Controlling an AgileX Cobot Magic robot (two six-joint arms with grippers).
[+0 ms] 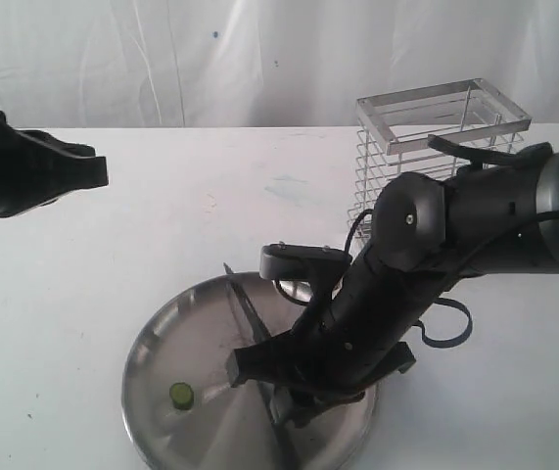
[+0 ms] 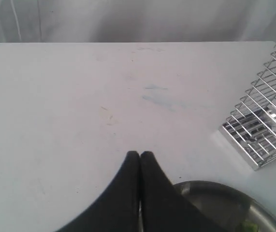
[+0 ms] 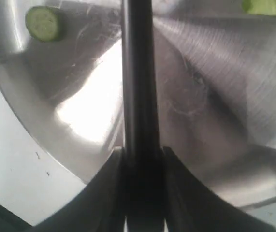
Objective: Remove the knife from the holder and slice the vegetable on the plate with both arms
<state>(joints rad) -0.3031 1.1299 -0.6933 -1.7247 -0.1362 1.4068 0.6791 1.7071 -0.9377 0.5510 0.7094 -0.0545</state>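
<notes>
My right gripper [image 3: 143,152] is shut on the black handle of the knife [image 3: 138,82], and the knife reaches out low over the steel plate [image 3: 210,72]. In the exterior view the blade [image 1: 245,308] points toward the plate's far rim, and the right gripper [image 1: 284,380] hangs over the plate [image 1: 176,333]. A round green vegetable slice [image 1: 181,395] lies on the plate's left side, apart from the blade; the right wrist view shows it too [image 3: 43,23]. Another green piece [image 3: 262,6] lies on the other side of the knife. My left gripper [image 2: 140,154] is shut on nothing, above bare table, far left [image 1: 93,173].
The wire holder [image 1: 436,147] stands at the back right behind the right arm, and also shows in the left wrist view [image 2: 261,130]. The plate's rim [image 2: 215,191] lies well away from the left fingers. White table surrounds the plate, with a white backdrop behind.
</notes>
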